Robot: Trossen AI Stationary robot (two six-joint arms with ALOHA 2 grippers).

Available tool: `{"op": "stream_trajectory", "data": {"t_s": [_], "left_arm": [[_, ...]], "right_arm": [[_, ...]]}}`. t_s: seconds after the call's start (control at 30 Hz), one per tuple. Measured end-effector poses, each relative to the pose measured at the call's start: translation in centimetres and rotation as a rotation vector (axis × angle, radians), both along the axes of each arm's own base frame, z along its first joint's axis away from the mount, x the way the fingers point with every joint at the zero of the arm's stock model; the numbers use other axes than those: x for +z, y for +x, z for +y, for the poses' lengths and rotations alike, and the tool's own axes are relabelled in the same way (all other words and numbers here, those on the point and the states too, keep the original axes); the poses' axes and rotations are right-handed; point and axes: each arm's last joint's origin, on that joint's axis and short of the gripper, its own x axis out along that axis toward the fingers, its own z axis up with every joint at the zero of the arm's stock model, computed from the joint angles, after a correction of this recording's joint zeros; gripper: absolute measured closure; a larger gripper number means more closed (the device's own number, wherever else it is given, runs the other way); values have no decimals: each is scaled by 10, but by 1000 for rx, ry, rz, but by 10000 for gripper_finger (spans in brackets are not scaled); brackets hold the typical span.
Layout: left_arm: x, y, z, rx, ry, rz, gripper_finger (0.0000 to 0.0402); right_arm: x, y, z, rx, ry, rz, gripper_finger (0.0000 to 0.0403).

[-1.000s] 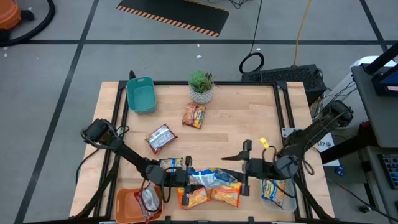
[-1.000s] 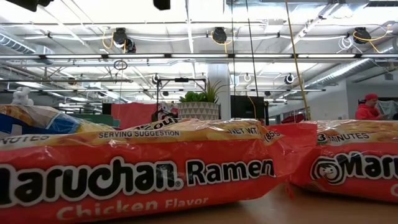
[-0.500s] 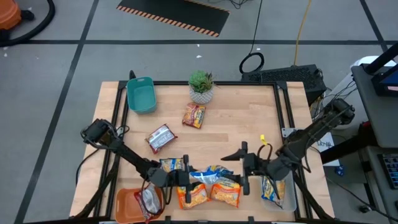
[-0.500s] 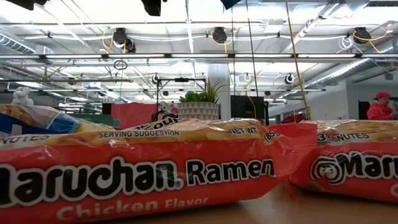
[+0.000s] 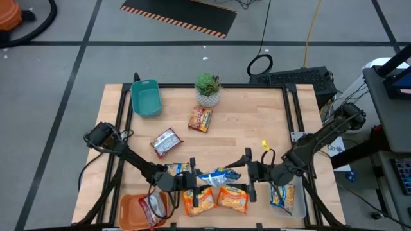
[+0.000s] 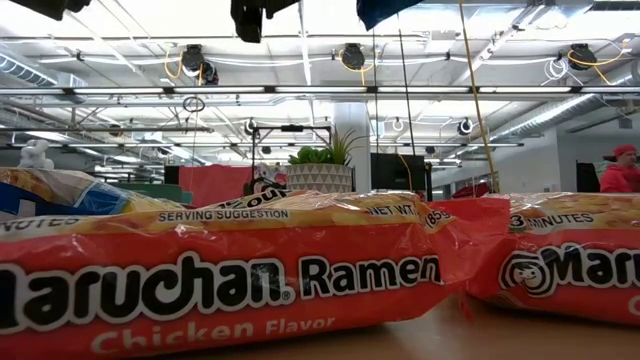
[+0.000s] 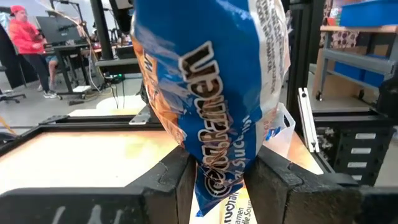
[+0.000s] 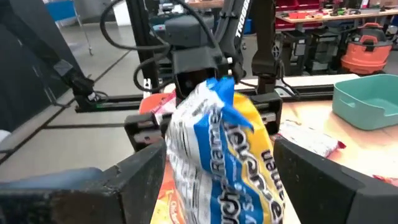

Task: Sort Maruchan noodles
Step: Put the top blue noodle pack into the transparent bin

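Since the earlier frame the right tool has moved down and spread its fingers, and the blue-and-yellow ramen packet now hangs between the two tools above the front of the desk.

High view: the left tool is clamped on the packet's end. Two orange Maruchan packets lie just below it, a silver-red packet and a dark red one farther back.

Low view: the orange chicken-flavor packets fill the foreground.

Left wrist view: both fingers pinch the blue packet.

Right wrist view: the right tool's fingers stand wide apart either side of the packet, not touching it.
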Motion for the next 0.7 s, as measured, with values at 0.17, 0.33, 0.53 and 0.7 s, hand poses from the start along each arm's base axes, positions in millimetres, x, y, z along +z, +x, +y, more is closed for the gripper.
{"op": "stream_trajectory", "data": {"t_s": [0.17, 0.33, 0.53, 0.7], "left_arm": [[0, 2, 4, 9, -63, -4, 277], [0, 3, 5, 10, -90, -6, 277], [-1, 3, 5, -2, -121, -5, 277], [-1, 3, 5, -6, -124, 1, 277]], "right_arm": [[-3, -1, -1, 3, -39, 29, 110], [-7, 3, -2, -9, -42, 42, 110], [-19, 19, -12, -32, -36, 85, 110], [-19, 24, -18, -6, -10, 83, 120]]}}
